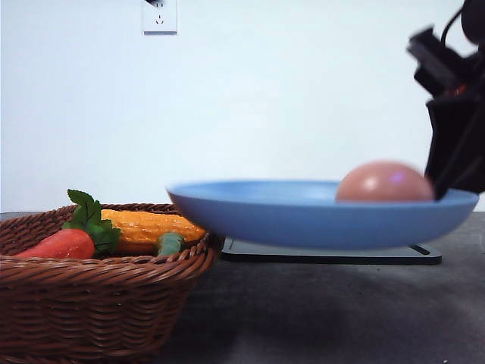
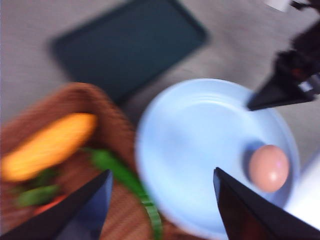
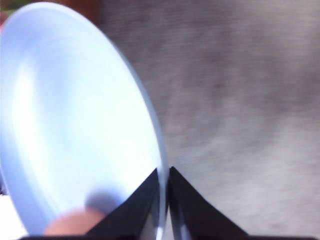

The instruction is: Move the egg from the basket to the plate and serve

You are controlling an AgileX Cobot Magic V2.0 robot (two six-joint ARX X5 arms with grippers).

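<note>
Right gripper is pinched tight on the rim of the plate, one finger above the rim and one below, and appears to be holding the plate clear of the table. Left gripper hangs spread wide with nothing between its fingers, above the gap where basket and plate meet. In the plate lies the egg, resting close to the clamped rim on the right arm's side, so the transfer step looks done and serving is what remains. From the right hand the plate stretches away toward the basket, its far edge overlapping the basket's braided rim in the front view; whether they touch I cannot tell. That overlap is what I judge the coming move to turn on. Behind and beneath the plate sits a black tray. A carrot, a corn cob and a green vegetable stay in the basket. Any tilt could roll the egg
</note>
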